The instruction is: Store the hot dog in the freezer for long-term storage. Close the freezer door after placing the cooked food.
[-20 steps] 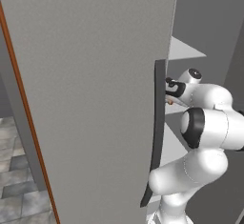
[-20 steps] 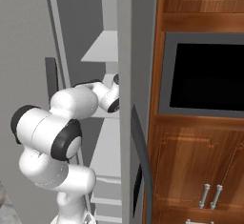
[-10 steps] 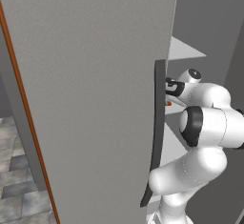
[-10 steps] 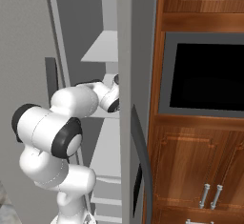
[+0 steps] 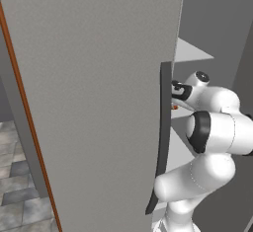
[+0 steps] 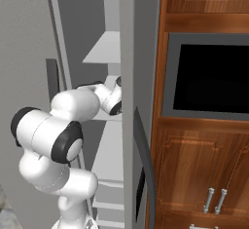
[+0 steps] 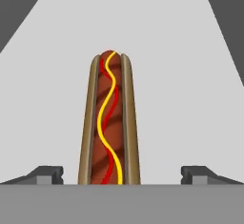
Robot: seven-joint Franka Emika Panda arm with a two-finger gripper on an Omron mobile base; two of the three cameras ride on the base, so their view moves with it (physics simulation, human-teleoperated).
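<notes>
1. We see the small tan-bunned hot dog [image 7: 109, 123], with its brown sausage and thin yellow squiggle, lying lengthwise on a flat white shelf [image 7: 190, 99] inside the freezer [image 6: 104, 52], the narrower section of the tall matte grey fridge.

2. Our two-finger gripper [image 7: 121, 173] has its dark fingertips [image 7: 45, 174] spread wide, one on each side of the bun, well clear of it; neither pad touches it. We judge the placing done, since the hot dog rests on the shelf by its own weight.

3. What is left, as we read it: draw the hand out of the compartment and shut the narrow grey freezer door [image 5: 94, 102], which stands swung open, its long dark curved handle [image 5: 160, 137] showing in the right base view.

4. Our white arm [image 6: 58, 135] rises from the base, folds at the elbow and reaches forward into the compartment at middle shelf height, the hand looking along the shelf towards the back.

5. To the right of the fridge, a wooden cabinet [image 6: 194, 174] holds a black-fronted built-in oven [image 6: 209, 79].
</notes>
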